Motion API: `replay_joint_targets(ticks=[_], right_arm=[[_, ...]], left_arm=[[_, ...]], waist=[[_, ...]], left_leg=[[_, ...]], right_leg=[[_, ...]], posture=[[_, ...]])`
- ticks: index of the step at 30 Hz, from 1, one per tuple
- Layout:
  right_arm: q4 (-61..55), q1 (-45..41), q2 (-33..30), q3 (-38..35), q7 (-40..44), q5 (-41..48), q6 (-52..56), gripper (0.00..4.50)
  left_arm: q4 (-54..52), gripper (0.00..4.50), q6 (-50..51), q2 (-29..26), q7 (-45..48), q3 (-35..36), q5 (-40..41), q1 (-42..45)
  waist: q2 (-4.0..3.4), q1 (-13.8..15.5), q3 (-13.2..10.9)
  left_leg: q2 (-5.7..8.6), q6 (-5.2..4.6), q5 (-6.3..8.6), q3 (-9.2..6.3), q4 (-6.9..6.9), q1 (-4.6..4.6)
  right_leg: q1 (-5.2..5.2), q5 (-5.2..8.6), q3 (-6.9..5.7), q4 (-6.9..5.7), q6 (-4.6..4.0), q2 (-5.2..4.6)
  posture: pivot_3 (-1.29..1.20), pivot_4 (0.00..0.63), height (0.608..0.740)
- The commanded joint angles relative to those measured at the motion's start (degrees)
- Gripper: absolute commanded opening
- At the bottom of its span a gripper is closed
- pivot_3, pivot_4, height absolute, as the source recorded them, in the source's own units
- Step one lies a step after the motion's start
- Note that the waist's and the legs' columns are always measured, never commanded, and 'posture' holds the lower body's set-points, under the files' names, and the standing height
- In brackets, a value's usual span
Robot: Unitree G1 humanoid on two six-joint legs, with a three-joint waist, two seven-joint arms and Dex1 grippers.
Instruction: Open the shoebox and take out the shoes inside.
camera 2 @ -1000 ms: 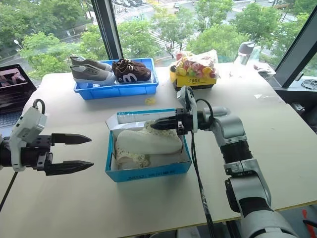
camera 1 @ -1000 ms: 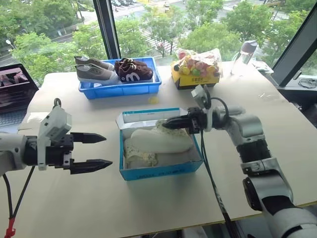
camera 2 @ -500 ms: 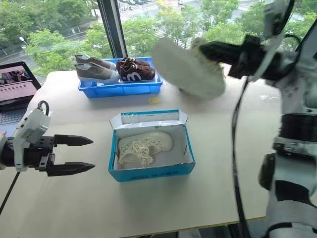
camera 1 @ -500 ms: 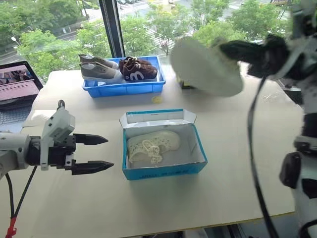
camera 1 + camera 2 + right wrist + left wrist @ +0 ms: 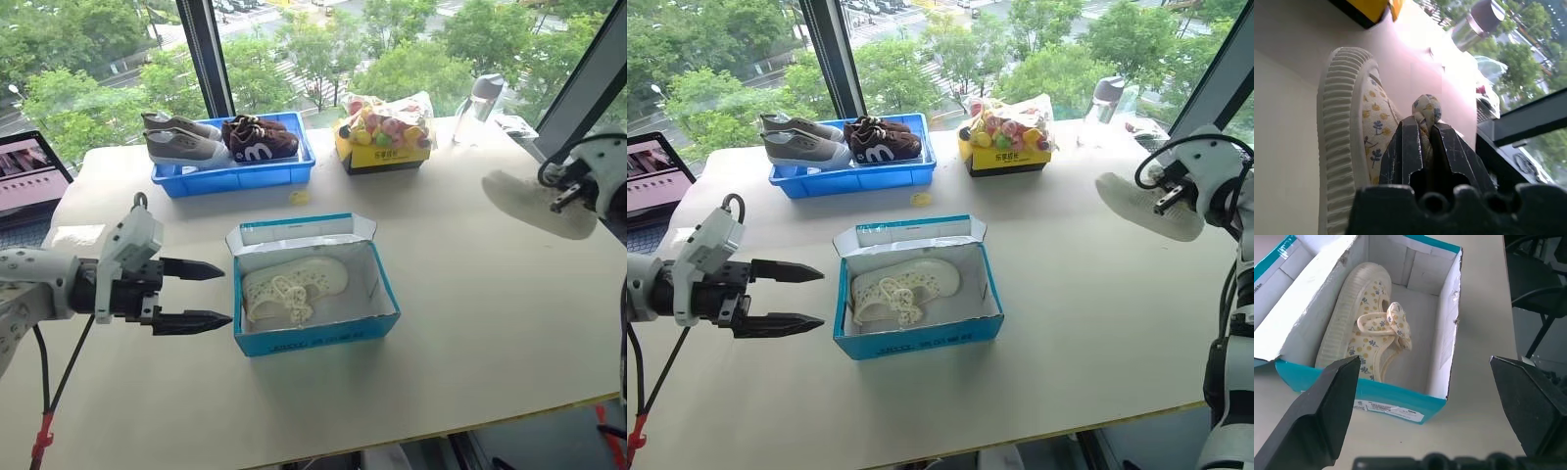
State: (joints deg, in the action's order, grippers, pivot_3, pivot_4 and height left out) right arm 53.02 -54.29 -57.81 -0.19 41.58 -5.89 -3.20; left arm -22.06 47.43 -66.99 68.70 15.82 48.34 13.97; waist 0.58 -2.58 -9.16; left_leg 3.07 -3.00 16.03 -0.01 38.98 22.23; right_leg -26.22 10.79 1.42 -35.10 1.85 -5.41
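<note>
The bright blue cardboard shoebox (image 5: 313,284) sits open near the middle of the pale wooden table (image 5: 470,323). Its lid is folded back on the far side and it is white inside. One cream-white shoe with little flower prints (image 5: 292,284) lies on its side in the box, close to the wall nearest the left arm.

The other cream-white shoe (image 5: 1136,204) is out of the box. It is up in the air over the right side of the table. The right gripper (image 5: 1426,139) has its two black fingers pinched tight on the knotted lace of this shoe, and the ribbed sole faces away from the fingers.

The left gripper (image 5: 208,294) hangs above the table just beside the box. Its fingers stand wide apart and hold nothing. They point at the box.

At the far side of the table is a blue plastic tray (image 5: 235,174) with a pair of grey sneakers (image 5: 178,137) and dark brown shoes with white marks (image 5: 260,137). Next to it stands a yellow box of colourful things (image 5: 384,137), maybe sweets. Farther right is a clear bottle with a dark cap (image 5: 482,108). A small yellow thing (image 5: 299,197) lies between the tray and the shoebox.

An open laptop (image 5: 29,176) sits off the left edge. Behind the table are big windows with dark frames and green trees outside.
</note>
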Motion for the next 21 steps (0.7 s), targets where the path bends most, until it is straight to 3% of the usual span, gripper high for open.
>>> replay_joint_targets(ticks=[1, 2, 4, 6, 13, 21], right_arm=[[-10.01, 6.65, 2.75, -1.76, 8.51, 6.31, 5.89, 0.45], [-15.33, 9.89, 3.45, -1.76, 10.89, 8.21, 9.31, 0.88], [-23.72, 14.61, 3.94, -1.97, 13.54, 10.56, 14.57, 1.23], [-33.01, 17.76, 3.70, -2.92, 15.98, 13.77, 21.17, 1.98], [-49.95, 18.76, -1.96, -5.04, 23.84, 22.23, 35.75, 4.32], [-57.23, 10.11, -0.77, -2.84, 26.02, 26.23, 38.55, 4.42]], left_arm=[[0.56, 4.50, -1.24, -0.92, 1.26, -0.02, -0.92, 1.39], [0.54, 4.50, -1.27, -0.89, 1.37, -0.16, -1.06, 1.53], [0.36, 4.50, -1.27, -0.78, 1.51, -0.30, -1.29, 1.65], [0.01, 4.50, -1.24, -0.69, 1.60, -0.25, -1.33, 1.58], [-0.28, 4.50, -1.60, -0.73, 1.81, 0.20, -1.58, 0.93], [-0.20, 4.50, -1.81, 0.02, 1.28, -0.04, -1.79, 0.81]], waist=[[0.03, -0.15, 0.01], [0.03, -0.20, 0.01], [0.02, -0.26, 0.01], [-0.01, -0.04, -0.01], [-0.01, 0.83, -0.01], [0.03, 1.41, -0.04]], left_leg=[[-0.04, -0.02, 0.01, 0.00, 0.02, -0.02], [-0.11, -0.06, 0.03, 0.00, 0.04, -0.02], [-0.14, -0.17, 0.09, 0.02, 0.05, -0.02], [-0.14, -0.26, 0.14, 0.08, 0.19, -0.01], [-0.13, -0.38, 0.23, 0.04, 0.57, -0.03], [-0.10, -0.36, 0.23, 0.08, 0.87, -0.04]], right_leg=[[0.03, 0.00, 0.01, -0.01, 0.00, 0.06], [0.06, -0.01, 0.02, -0.06, 0.00, 0.11], [0.05, -0.01, 0.07, -0.26, 0.01, 0.13], [0.01, -0.01, 0.17, -0.49, 0.02, 0.13], [0.07, 0.01, 0.07, -0.65, 0.05, 0.13], [0.06, 0.02, 0.08, -0.65, 0.05, 0.08]], posture=[[0.00, 0.150, 0.740], [0.00, 0.150, 0.740], [0.00, 0.150, 0.740], [0.00, 0.150, 0.740], [0.00, 0.150, 0.740], [0.00, 0.150, 0.740]])
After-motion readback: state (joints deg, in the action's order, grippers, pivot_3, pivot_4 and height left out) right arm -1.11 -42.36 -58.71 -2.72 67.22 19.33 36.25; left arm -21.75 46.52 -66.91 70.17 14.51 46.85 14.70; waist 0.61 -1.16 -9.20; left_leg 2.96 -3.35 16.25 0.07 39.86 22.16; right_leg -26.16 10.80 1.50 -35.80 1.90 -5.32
